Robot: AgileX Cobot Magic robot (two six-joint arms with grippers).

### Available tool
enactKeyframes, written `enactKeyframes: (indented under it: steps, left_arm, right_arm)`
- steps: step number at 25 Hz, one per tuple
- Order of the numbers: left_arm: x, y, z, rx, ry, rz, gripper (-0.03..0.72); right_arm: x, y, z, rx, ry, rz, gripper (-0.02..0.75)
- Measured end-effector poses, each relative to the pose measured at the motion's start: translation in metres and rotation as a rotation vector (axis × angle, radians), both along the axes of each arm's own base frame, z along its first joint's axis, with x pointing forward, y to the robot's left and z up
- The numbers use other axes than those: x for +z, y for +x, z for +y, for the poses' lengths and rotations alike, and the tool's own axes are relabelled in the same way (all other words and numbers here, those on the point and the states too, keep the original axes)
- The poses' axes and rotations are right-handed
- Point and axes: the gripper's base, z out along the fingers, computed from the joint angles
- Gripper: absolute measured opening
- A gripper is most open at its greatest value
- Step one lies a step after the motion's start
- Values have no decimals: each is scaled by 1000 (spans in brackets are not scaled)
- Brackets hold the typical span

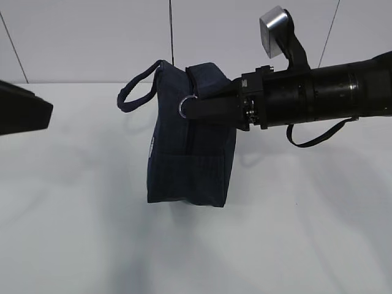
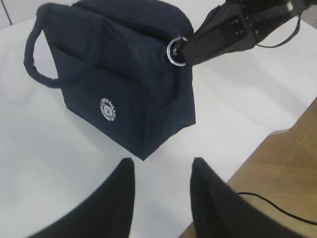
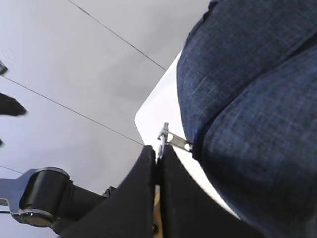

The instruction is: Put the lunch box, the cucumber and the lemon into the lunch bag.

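With the right gripper (image 3: 157, 163) clenched on the metal ring pull (image 2: 177, 51) of the upright lunch bag (image 1: 191, 153) and the left gripper (image 2: 161, 191) open nearby, an unbraced pull risks tipping or dragging the bag.

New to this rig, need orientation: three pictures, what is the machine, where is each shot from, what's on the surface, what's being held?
It is a robot with two arms, each ending in a two-finger gripper. One picture looks along the white table from the side; the other two come from cameras on each wrist.

On the table stands a boxy dark navy fabric lunch bag with looped handles and a small white round logo.

The right gripper, reaching in from the right in the side picture, is shut on the metal ring pull of the bag's zipper.

The left gripper is open, holds nothing and is clear of the bag.

No lunch box, cucumber or lemon is visible.
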Motion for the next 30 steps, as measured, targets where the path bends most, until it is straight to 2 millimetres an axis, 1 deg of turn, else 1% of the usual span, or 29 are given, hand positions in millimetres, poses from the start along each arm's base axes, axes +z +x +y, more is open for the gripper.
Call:
enactKeyframes:
  steps: [4,7,13,15,18,20,22,27,30]
  left_arm:
    - [-22,0,0,31,-17,44,272]
    - [-32,3,1,74,-48,37,272]
    - [-41,10,3,128,-64,-36,272]
    - [-44,14,2,125,-48,-47,272]
    - [-54,23,-3,122,-17,-36,272]
    - [-63,31,-11,114,3,-25,273]
    - [-72,36,-21,95,28,-25,292]
    - [-99,49,-49,83,76,-42,417]
    - [-109,57,-59,112,85,-86,438]
  right_arm:
    - [2,2,0,-21,27,16,7]
    - [2,2,0,-20,26,16,7]
    - [0,0,0,0,1,11,7]
    - [0,0,0,0,1,11,7]
    - [0,0,0,0,1,11,7]
    - [0,0,0,1,-1,10,7]
    - [0,0,0,1,-1,10,7]
    - [0,0,0,2,0,10,7]
    - [0,0,0,2,0,10,7]
